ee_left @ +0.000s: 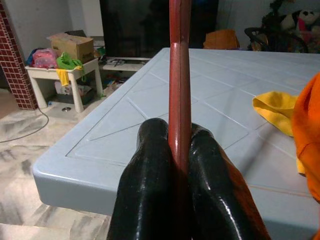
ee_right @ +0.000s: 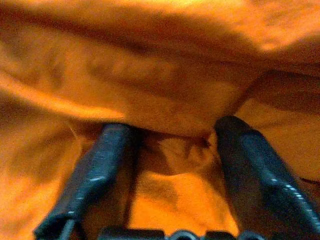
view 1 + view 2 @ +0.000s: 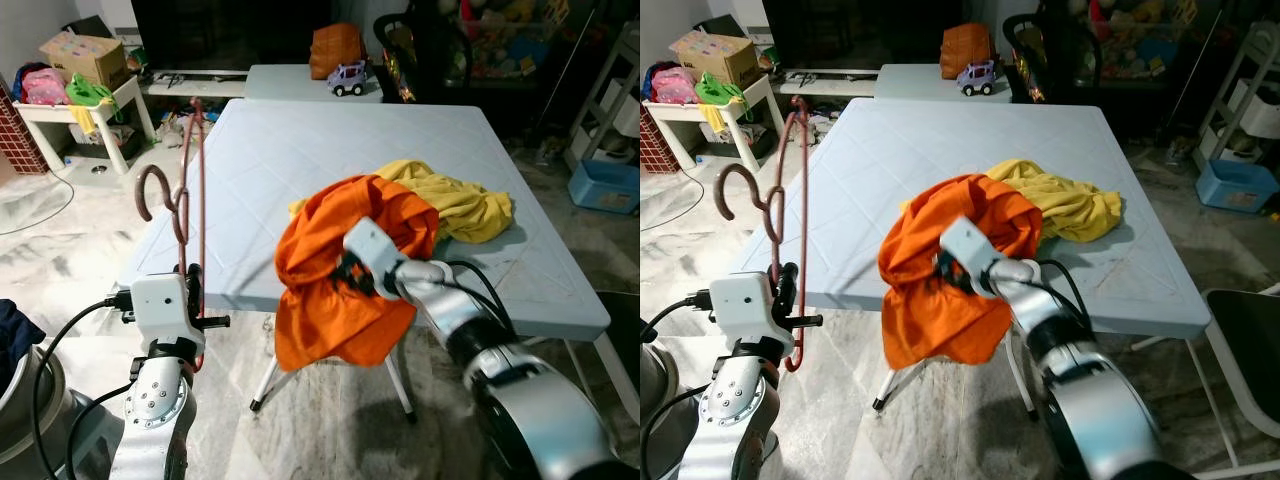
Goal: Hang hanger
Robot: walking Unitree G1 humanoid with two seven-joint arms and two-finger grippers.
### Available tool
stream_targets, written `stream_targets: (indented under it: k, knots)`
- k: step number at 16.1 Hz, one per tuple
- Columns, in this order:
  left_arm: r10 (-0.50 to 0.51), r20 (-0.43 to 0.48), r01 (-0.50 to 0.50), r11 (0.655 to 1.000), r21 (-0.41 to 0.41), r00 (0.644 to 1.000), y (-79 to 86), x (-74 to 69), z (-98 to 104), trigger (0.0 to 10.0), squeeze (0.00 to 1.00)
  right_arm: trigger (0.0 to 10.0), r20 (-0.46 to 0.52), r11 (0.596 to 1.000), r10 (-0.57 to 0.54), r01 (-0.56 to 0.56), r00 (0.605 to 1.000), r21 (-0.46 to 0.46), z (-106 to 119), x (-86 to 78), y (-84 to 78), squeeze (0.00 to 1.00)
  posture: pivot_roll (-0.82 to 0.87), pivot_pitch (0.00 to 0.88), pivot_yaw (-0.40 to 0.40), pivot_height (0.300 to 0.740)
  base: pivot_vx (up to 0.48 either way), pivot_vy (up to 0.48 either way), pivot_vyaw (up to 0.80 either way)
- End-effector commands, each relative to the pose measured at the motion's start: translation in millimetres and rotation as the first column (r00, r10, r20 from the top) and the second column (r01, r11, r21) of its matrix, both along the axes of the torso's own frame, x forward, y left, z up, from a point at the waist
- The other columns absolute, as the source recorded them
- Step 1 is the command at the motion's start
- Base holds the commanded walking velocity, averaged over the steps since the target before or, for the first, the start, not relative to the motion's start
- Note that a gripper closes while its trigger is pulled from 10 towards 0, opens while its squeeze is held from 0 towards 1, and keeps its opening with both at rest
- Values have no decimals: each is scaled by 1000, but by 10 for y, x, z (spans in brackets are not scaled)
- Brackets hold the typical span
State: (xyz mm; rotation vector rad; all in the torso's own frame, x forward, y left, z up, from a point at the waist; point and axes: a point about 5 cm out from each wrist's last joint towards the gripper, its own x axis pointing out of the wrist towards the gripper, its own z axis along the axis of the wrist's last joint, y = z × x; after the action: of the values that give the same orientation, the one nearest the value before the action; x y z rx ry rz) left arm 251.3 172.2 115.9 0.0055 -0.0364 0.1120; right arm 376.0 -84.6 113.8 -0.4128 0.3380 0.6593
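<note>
A reddish-brown hanger (image 3: 200, 180) stands upright beside the table's left front corner, its hook (image 3: 150, 192) pointing left. My left gripper (image 1: 177, 132) is shut on the hanger's shoulder arm. An orange shirt (image 3: 325, 300) lies bunched on the pale blue table (image 3: 300, 140) and hangs over its front edge. My right gripper (image 2: 172, 127) is pushed into that shirt from the front, fingers (image 2: 95, 170) spread apart with orange cloth between and around them. A yellow garment (image 3: 455, 200) lies on the table just behind the shirt.
A second table behind carries a toy car (image 3: 347, 78) and an orange bag (image 3: 337, 50). A white side table (image 3: 90, 100) with boxes stands at far left. A blue bin (image 3: 605, 185) and shelving are at right, a dark chair (image 3: 1245, 340) at near right.
</note>
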Motion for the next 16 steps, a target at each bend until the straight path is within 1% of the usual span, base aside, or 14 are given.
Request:
stream_targets:
  k: [1, 2, 4, 5, 7, 8, 9, 10, 11, 12, 13, 14, 15, 16]
  knots:
    - [7, 11, -7, 1000, 3, 1000, 7, -6, 38, 10000, 0, 0, 10, 998, -49, 49, 999, 43, 110, 63, 49, 0, 110, 0, -18, 740, 0, 0, 0]
    - [7, 11, -7, 1000, 3, 1000, 6, -7, 38, 10000, 0, 0, 5, 997, -57, 56, 998, 56, 119, 67, 72, 0, 110, 0, -18, 740, 0, 0, 0]
    - [11, 14, -11, 1000, 4, 1000, 9, -10, 48, 10000, 0, 0, -27, 983, -120, 123, 992, 137, 197, 97, 249, 0, 122, 0, -25, 740, 0, 0, 0]
    - [13, 15, -13, 1000, 5, 1000, 10, -12, 52, 10000, 0, 0, -33, 978, -134, 138, 990, 154, 236, 109, 303, 0, 129, 0, -28, 740, 0, 0, 0]
    - [19, 18, -19, 1000, 8, 1000, 21, -24, 60, 10000, 0, 0, -50, 957, -177, 184, 983, 225, 369, 151, 401, 0, 147, 0, -37, 740, 0, 0, 0]
    - [31, 21, -31, 999, 11, 999, 44, -40, 67, 10000, 0, 0, -36, 946, -191, 194, 981, 259, 496, 186, 470, 0, 158, 0, -43, 740, 0, 0, 0]
    - [45, 21, -46, 999, 13, 999, 71, -56, 65, 10000, 0, 0, -26, 930, -197, 195, 980, 311, 667, 219, 566, 0, 168, 0, -53, 740, 0, 0, 0]
    - [47, 21, -47, 999, 13, 999, 71, -57, 63, 10000, 0, 0, -23, 928, -198, 195, 980, 316, 692, 225, 576, 0, 171, 0, -56, 740, 0, 0, 0]
    - [54, 27, -54, 998, 12, 998, 73, -58, 74, 10000, 0, 0, 68, 919, -226, 189, 972, 347, 993, 298, 607, 0, 177, 0, -64, 740, 0, 0, 0]
    - [58, 29, -58, 998, 11, 998, 69, -58, 78, 10000, 0, 0, 117, 896, -257, 191, 959, 400, 1204, 343, 596, 0, 177, 0, -72, 740, 0, 0, 0]
    - [66, 30, -66, 998, 8, 997, 65, -64, 76, 10000, 0, 0, 194, 843, -306, 170, 932, 511, 1573, 393, 562, 0, 176, 0, -77, 740, 0, 0, 0]
    - [67, 27, -67, 998, 6, 997, 59, -73, 68, 10000, 0, 0, 239, 836, -307, 141, 921, 530, 1729, 403, 548, 0, 174, 0, -80, 740, 0, 0, 0]
    - [69, 24, -69, 998, 2, 997, 45, -85, 55, 10000, 0, 3725, 332, 884, -262, 88, 906, 459, 1825, 395, 562, 0, 173, 0, -84, 740, 0, 0, 0]
    - [69, 21, -69, 998, -1, 997, 26, -93, 46, 10000, 0, 9882, 398, 948, -194, 66, 896, 312, 1764, 388, 579, 0, 173, 0, -86, 740, 0, 0, 0]
